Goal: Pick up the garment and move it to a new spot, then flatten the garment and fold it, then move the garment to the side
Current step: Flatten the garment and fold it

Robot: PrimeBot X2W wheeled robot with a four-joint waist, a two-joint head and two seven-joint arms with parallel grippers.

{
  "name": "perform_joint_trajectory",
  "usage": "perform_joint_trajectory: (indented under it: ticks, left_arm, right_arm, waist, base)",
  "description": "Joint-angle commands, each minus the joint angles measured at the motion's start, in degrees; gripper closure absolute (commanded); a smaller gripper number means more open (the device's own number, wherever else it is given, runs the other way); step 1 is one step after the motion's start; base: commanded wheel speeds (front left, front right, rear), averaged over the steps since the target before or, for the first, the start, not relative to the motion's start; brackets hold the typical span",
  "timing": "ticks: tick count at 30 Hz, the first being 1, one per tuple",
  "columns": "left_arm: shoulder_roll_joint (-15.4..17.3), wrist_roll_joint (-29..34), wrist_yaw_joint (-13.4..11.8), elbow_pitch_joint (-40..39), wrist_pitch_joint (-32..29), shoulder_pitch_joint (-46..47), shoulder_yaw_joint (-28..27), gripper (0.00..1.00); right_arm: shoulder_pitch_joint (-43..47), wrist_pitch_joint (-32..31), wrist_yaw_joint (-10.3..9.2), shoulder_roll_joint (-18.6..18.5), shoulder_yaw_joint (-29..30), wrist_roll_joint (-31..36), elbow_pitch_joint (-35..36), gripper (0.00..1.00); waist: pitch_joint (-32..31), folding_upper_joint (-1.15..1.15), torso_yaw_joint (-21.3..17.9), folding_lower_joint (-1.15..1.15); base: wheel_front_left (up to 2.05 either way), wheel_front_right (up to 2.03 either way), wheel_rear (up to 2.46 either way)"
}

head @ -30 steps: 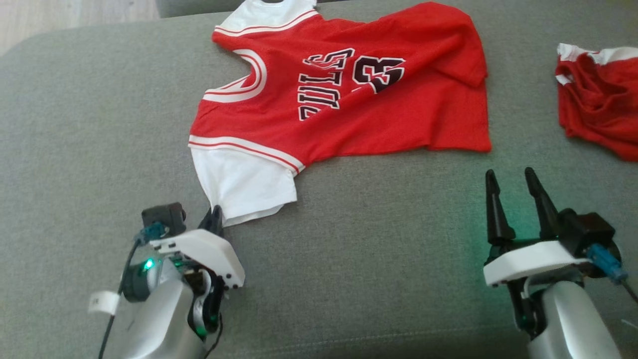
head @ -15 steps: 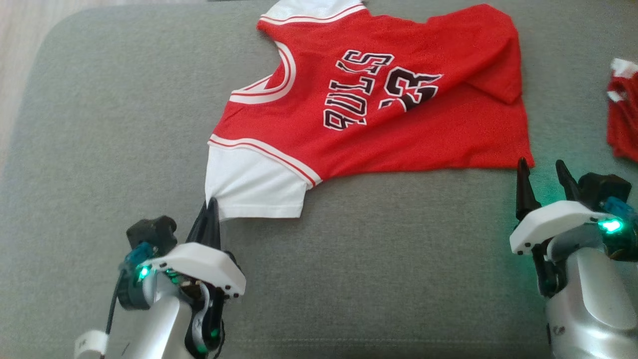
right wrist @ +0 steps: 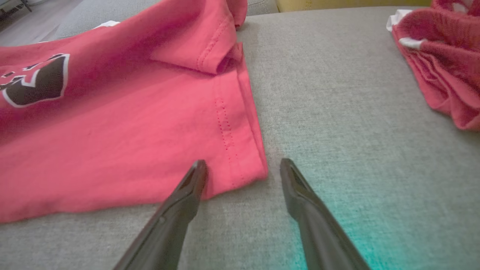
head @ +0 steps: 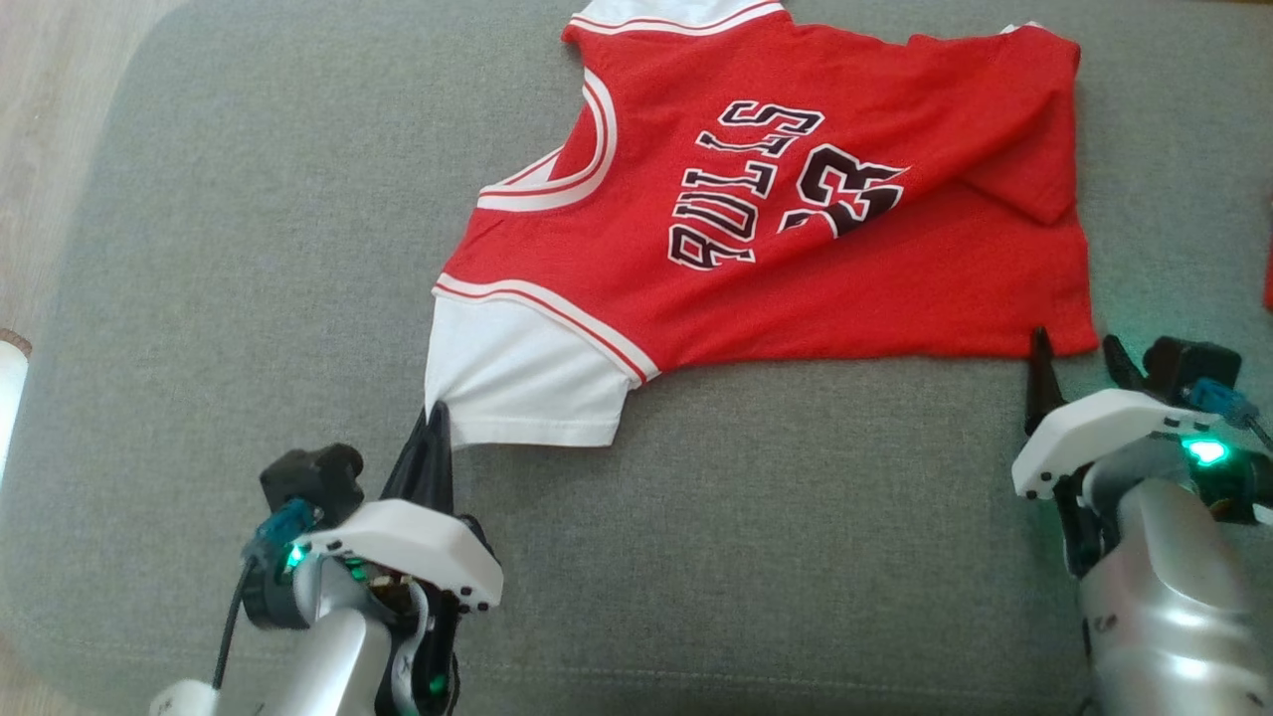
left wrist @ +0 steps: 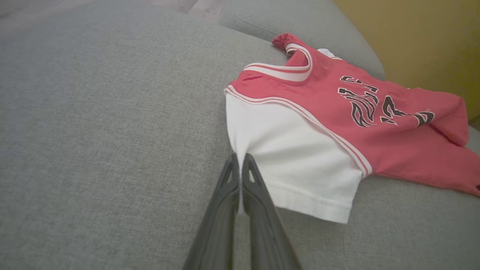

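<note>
Garment — smooth red fabric; left gripper pinching white sleeve, right gripper spread.

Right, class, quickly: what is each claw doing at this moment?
Left claw: closed on the jersey's white sleeve corner.
Right claw: open, around the jersey's hem corner, holding nothing.

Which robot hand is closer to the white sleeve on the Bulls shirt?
Left. The left gripper is shut on the white sleeve at its corner. The right gripper is open at the shirt's red bottom corner, far from the sleeve.
</note>
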State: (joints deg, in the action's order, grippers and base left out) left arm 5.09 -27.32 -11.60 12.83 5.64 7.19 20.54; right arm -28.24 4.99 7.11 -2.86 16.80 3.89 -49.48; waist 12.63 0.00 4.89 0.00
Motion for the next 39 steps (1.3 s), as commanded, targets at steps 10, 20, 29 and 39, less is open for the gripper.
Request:
perform_joint_trajectory:
  ticks: [10,20,29,39]
  left_arm:
    - [1.5,0.4,-0.1,-2.6,1.1,0.9,-1.4,1.0]
    - [2.2,1.3,0.0,-8.9,4.9,2.2,-2.1,1.0]
    - [5.9,4.1,-0.9,-23.9,5.8,4.7,-4.2,1.0]
    - [12.8,10.0,-1.3,-43.0,-0.8,12.9,-6.3,1.0]
  right_arm:
    - [-4.5,5.0,0.37,0.0,-3.8,-2.0,-7.3,1.0]
    - [-5.0,9.9,0.37,0.0,-8.5,-7.1,-2.4,1.0]
    - [3.1,10.0,0.37,0.0,-16.0,-11.9,23.8,1.0]
    - [11.2,4.1,0.37,-1.1,-14.8,-11.1,57.6,1.0]
  waist:
    - [-1.7,0.0,-0.7,0.0]
    - [-5.4,0.0,-2.2,0.0]
    - [-10.0,0.0,-5.2,0.0]
    - [-11.7,0.0,-7.5,0.0]
  base:
    - [0.0,0.0,0.0]
    - [0.0,0.0,0.0]
    - [0.0,0.0,0.0]
    - [0.0,0.0,0.0]
